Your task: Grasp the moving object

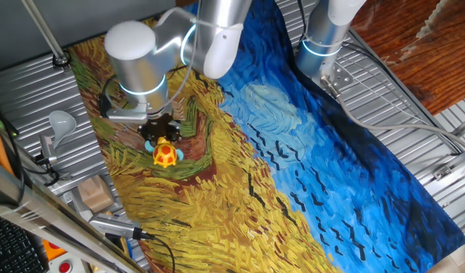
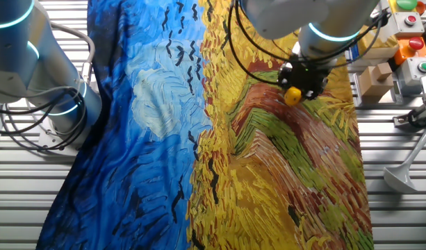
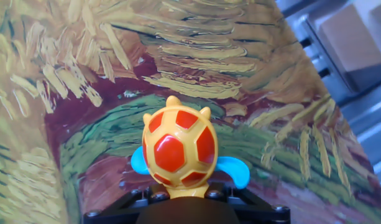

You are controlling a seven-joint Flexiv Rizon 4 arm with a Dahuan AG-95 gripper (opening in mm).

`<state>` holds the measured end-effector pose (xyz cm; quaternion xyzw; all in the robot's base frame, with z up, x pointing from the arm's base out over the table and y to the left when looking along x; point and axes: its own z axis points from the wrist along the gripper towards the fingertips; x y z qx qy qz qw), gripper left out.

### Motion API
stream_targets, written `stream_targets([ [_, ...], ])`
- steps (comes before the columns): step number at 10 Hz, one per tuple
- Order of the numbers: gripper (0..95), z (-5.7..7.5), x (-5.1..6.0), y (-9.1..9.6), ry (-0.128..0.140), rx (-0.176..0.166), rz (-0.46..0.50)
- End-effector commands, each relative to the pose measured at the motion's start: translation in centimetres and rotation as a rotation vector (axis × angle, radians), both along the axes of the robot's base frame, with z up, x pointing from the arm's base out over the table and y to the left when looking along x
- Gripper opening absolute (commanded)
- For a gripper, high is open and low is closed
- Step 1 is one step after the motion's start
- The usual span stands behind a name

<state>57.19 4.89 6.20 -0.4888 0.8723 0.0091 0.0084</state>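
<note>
target: small yellow-orange toy turtle w/ red-orange hexagon shell patches and teal flippers (image 3: 179, 149). We see it held by the gripper above the painted wheat-field cloth (image 1: 240, 212) that covers the table, in the yellow/green/brown part.

tool: black two-finger gripper (image 1: 161, 130) on the silver arm. Only its black base shows in the hand view, at 6 o'clock along the bottom edge.

key relation: in the hand view the turtle sits just above the gripper base, near centre, a touch left. In one fixed view it peeks out at 6 o'clock from the black hand, touching. We judge the toy is between the fingers.

long axis: shell is slightly taller than wide, running 12 to 6 in the hand view, w/ small nubs at 12. Flippers stick out at 4 and 8.

gripper state: closed on the toy. The fingers are clamped on the toy.

other view: the toy (image 2: 292, 96) shows as a yellow blob at 7 o'clock of the hand.

nearby: tan wooden block (image 1: 95, 194) off the cloth at 8 o'clock from the toy, well apart.

next move, our guess: little sideways correction needed; keep the fingers closed on the toy, since the toy may move.
</note>
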Motion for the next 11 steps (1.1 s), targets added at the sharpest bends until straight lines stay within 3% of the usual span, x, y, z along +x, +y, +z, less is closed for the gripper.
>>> stream_targets([
  [1, 0.0, 0.3, -0.1, 0.0, 0.002, -0.009, -0.127],
  [3, 0.0, 0.3, -0.1, 0.0, 0.002, -0.015, -0.212],
  [7, 0.0, 0.4, -0.2, -0.7, 0.016, -0.035, -0.194],
  [11, 0.0, -0.2, -0.6, -7.2, 0.030, -0.032, -0.131],
])
